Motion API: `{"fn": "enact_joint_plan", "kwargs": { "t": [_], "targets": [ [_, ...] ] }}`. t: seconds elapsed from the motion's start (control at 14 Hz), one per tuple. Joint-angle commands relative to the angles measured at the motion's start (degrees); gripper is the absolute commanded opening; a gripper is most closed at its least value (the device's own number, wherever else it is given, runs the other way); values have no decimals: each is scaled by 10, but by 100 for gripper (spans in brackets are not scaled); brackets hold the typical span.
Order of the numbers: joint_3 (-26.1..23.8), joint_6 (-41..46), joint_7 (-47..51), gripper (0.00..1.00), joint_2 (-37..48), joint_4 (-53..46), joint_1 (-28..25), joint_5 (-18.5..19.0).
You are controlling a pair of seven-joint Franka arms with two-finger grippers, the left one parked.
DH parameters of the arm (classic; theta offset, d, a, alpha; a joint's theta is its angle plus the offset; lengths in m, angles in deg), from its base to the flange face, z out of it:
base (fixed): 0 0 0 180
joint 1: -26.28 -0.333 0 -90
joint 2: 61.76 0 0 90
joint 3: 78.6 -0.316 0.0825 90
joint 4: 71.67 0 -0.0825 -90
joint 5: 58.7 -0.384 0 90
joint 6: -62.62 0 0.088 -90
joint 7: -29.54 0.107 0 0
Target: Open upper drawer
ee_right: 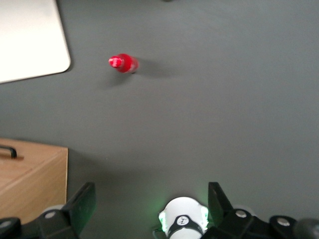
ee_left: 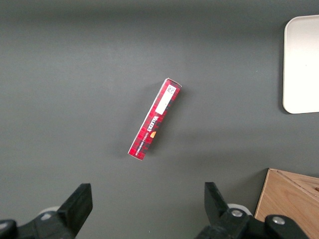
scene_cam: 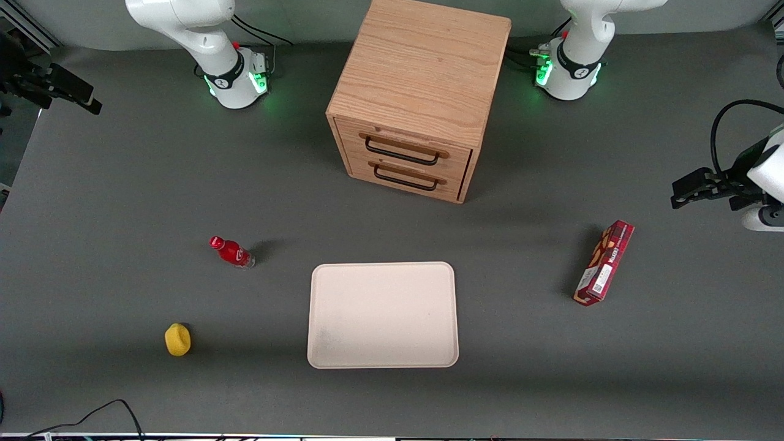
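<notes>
The wooden cube cabinet stands on the grey table, farther from the front camera than the tray. Its upper drawer is shut, flush with the cabinet front, with a black wire handle. The matching lower drawer is shut too. My right gripper hangs high at the working arm's end of the table, well away from the cabinet. In the right wrist view the gripper is open and empty above the table, with the red bottle, a corner of the tray and an arm base in view. A corner of the cabinet shows there.
A cream tray lies in front of the cabinet. A red bottle and a yellow object sit toward the working arm's end. A red box lies toward the parked arm's end.
</notes>
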Motion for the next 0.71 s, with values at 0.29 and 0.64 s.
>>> {"fn": "enact_joint_plan", "kwargs": {
  "t": [0.29, 0.64],
  "targets": [
    [-56, 16, -143, 100, -112, -136, -4, -114],
    [-118, 8, -237, 100, -227, -186, -3, -270]
  ]
}}
